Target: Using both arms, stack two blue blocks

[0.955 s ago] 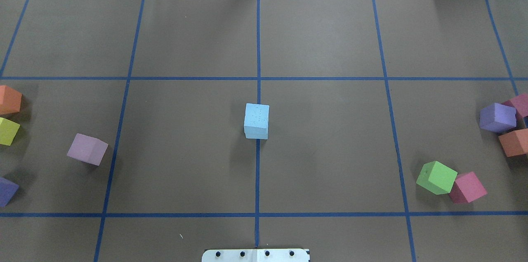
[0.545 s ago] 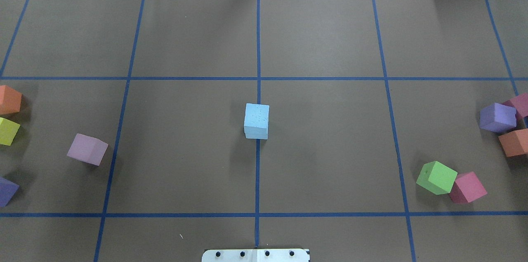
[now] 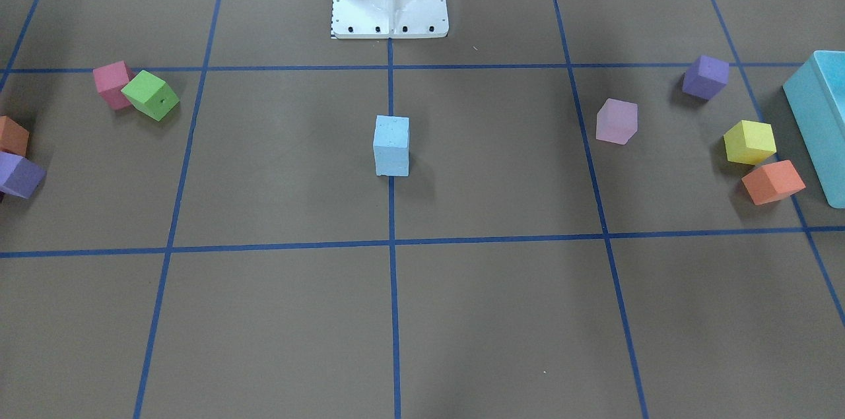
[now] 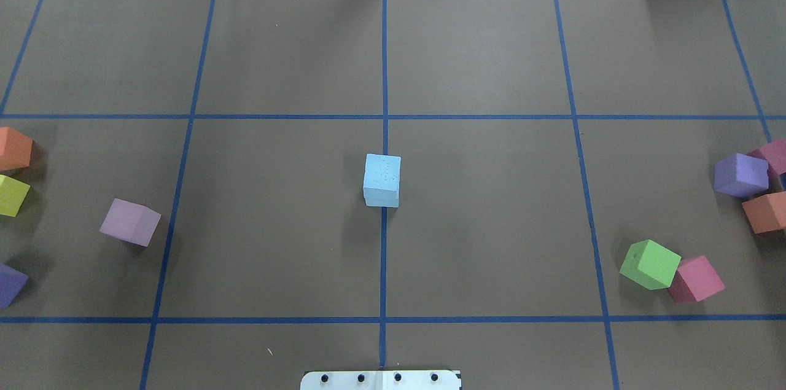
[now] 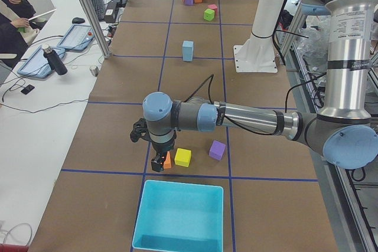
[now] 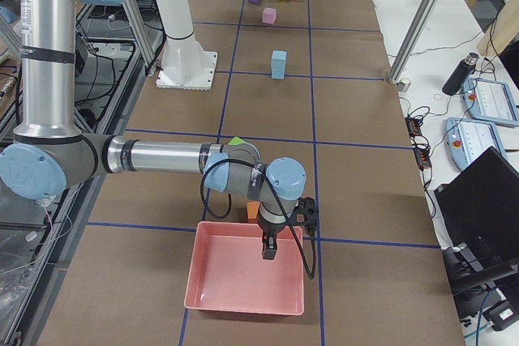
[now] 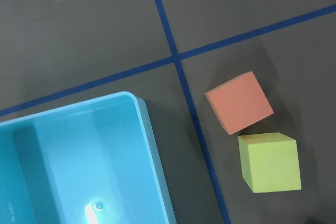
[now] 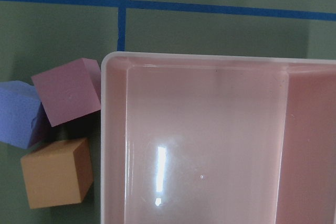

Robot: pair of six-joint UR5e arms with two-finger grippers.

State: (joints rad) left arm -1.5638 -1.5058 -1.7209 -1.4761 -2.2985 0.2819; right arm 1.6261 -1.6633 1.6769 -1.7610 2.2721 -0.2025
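**No change: stack at centre, both arms out at the table ends**

Nothing in the overhead view has moved in the last second; every cube lies where it lay. The two blue blocks (image 4: 382, 180) stand one on the other at the centre of that frame, on the middle tape line (image 4: 384, 70), touching nothing else.

Brown paper (image 4: 491, 40) covers my table, ruled into squares by blue tape. My white base plate (image 4: 381, 380) sits at the bottom centre edge.

My left gripper (image 5: 157, 163) hangs at lower centre of the left side view, close by an orange cube (image 7: 239, 102) and a yellow cube (image 7: 269, 162), near the teal box (image 5: 180, 216). I cannot tell how far its jaws are parted, but it holds nothing.

My right gripper (image 6: 269, 250) hangs over the pink tray (image 6: 243, 277), lower centre of the right side view, and its opening is equally unclear.

At the upper left of the left side view is a person (image 5: 15, 13) at a white bench with a dark bottle (image 5: 54, 60).
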